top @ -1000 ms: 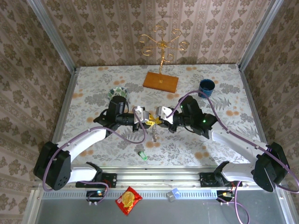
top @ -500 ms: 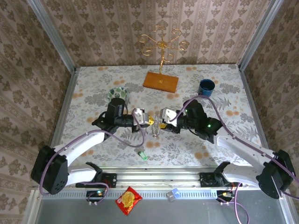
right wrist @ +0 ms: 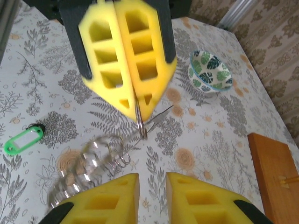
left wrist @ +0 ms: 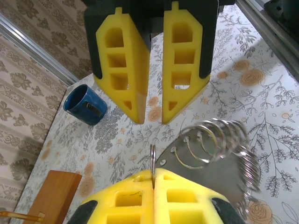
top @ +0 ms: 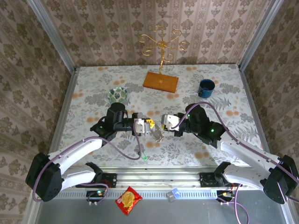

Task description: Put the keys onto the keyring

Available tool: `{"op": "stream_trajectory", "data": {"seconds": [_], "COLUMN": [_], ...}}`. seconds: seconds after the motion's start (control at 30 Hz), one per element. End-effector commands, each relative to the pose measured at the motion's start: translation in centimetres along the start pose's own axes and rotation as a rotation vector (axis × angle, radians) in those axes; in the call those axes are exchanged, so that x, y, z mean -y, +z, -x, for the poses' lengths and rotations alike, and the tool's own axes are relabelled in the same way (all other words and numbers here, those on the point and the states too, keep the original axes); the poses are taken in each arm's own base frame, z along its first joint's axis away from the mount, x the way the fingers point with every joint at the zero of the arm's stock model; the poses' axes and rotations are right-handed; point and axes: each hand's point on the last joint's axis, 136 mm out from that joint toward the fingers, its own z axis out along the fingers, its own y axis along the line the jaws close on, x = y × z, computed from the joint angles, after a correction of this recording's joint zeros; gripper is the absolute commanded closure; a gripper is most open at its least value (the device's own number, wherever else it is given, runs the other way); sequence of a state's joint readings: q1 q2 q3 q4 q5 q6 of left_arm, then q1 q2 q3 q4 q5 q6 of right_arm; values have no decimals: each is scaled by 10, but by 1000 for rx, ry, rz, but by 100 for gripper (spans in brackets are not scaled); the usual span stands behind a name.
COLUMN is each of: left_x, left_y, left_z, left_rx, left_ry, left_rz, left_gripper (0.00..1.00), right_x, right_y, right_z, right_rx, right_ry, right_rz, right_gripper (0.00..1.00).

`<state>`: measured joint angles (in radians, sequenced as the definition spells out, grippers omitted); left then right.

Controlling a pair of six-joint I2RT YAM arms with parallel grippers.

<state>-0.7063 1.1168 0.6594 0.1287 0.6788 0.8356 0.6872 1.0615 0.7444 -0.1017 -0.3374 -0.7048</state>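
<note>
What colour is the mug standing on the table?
The mug is dark blue, best seen in the left wrist view.

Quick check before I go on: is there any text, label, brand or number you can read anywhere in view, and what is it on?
No text here is legible.
red packet: yellow-white print, too small to read.
green tag: pale insert, no writing seen.
mug: plain blue, no mark visible.
</note>
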Motion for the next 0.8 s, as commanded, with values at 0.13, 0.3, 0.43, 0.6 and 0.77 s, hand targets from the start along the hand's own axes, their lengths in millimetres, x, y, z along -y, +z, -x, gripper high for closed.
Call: {"op": "stream_trajectory", "data": {"seconds": [0.13, 0.3, 0.43, 0.6, 0.77], "left_x": [-3, -3, -4, -6, -13], "left_y": [-1, 0, 1, 0, -2], "left_z": [11, 12, 13, 14, 8], "left_rx": [14, 9, 8, 7, -45], "left_ry": [113, 115, 97, 58, -15], "left_rz": [23, 15, 11, 13, 46], "left_gripper": [100, 100, 100, 100, 100], "right_x": [-6, -6, -9, -12, 2], "right_y": [8, 9, 10, 13, 10], "right_z": [16, 18, 17, 14, 10], "right_rx": [76, 80, 75, 55, 33], "right_ry": [-37, -42, -48, -61, -71], "right_rz": [16, 10, 27, 42, -50], "right_gripper": [76, 77, 77, 75, 75]}}
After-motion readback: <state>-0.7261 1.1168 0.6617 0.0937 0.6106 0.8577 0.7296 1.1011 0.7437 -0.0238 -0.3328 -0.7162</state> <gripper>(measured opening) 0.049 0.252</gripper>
